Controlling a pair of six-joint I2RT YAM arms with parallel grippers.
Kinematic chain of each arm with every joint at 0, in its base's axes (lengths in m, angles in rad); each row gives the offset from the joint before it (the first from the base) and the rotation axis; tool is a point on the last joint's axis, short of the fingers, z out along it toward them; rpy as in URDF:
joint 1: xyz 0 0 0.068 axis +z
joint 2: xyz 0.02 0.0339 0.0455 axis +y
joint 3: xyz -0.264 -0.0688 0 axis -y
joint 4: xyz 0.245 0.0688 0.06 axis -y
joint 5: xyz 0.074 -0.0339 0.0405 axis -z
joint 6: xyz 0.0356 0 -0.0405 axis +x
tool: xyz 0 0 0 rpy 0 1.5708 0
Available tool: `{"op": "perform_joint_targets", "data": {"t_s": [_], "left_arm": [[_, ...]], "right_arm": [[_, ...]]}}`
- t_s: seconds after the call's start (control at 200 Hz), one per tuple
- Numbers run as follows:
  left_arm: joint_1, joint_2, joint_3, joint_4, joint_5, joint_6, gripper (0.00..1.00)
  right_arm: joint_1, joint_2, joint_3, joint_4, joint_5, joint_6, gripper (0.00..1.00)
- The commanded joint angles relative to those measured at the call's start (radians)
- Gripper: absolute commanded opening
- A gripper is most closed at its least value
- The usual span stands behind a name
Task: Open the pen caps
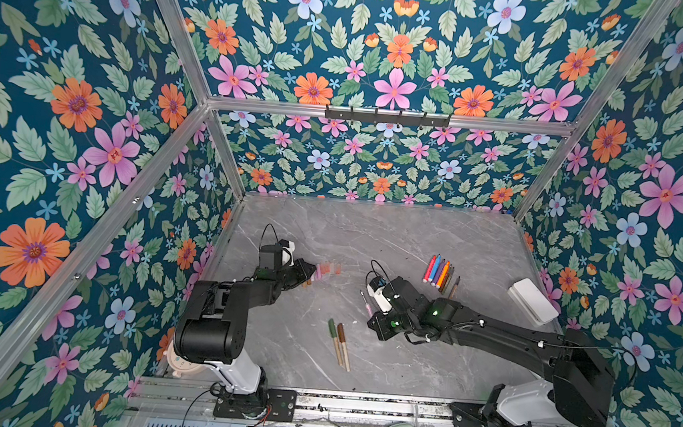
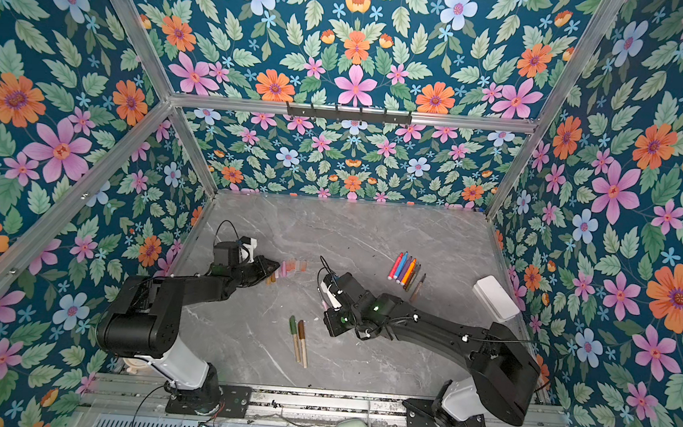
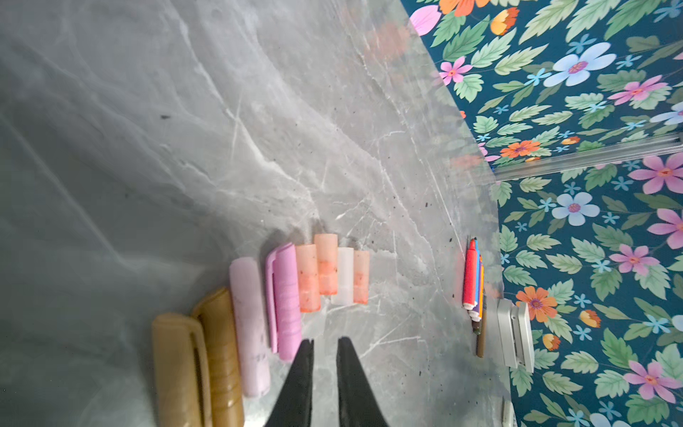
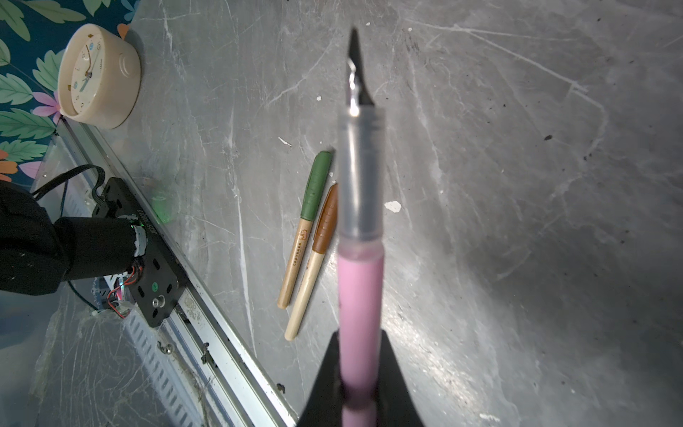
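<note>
2 capped pens [image 1: 344,346] lie on the worktop [image 1: 371,233] in a top view. Left wrist: left claw [image 3: 325,345] pressed together, empty, beside loose pen caps [image 3: 284,299]. Right wrist: right claw [image 4: 360,334] pinches uncapped pink pen [image 4: 360,288]. Probably light, slick, stiff plastic; grip barrel and cap.

Take your left gripper [image 3: 325,344] as the dial's centre, its reach as 12 o'clock. Its black fingers are closed to a narrow slit and hold nothing. 8 stubby plastic pen caps [image 3: 307,283], tan through pink to pale orange, lie side by side on the grey marble tabletop [image 3: 184,148], from 9 round to 1 o'clock. A bundle of slim bright marker pens [image 3: 470,273] lies at 2 o'clock.
</note>
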State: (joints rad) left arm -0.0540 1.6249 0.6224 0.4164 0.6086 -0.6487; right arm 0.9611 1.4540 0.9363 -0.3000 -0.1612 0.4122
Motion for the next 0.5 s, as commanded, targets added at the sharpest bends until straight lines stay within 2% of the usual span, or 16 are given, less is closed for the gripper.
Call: {"op": "perform_joint_targets", "data": {"t_s": [0.0,0.28,0.495], "left_arm": [[0.000,0.013,0.000,-0.006,-0.012,0.032,0.17],[0.000,0.040,0.003,0.002,-0.026,0.036,0.17],[0.000,0.017,0.018,-0.056,-0.073,0.064,0.17]], "right_arm": [[0.002,0.007,0.008,-0.017,-0.006,-0.008,0.00],[0.001,0.003,0.001,-0.017,-0.003,-0.007,0.00],[0.001,0.010,0.002,-0.014,-0.005,-0.010,0.00]]}}
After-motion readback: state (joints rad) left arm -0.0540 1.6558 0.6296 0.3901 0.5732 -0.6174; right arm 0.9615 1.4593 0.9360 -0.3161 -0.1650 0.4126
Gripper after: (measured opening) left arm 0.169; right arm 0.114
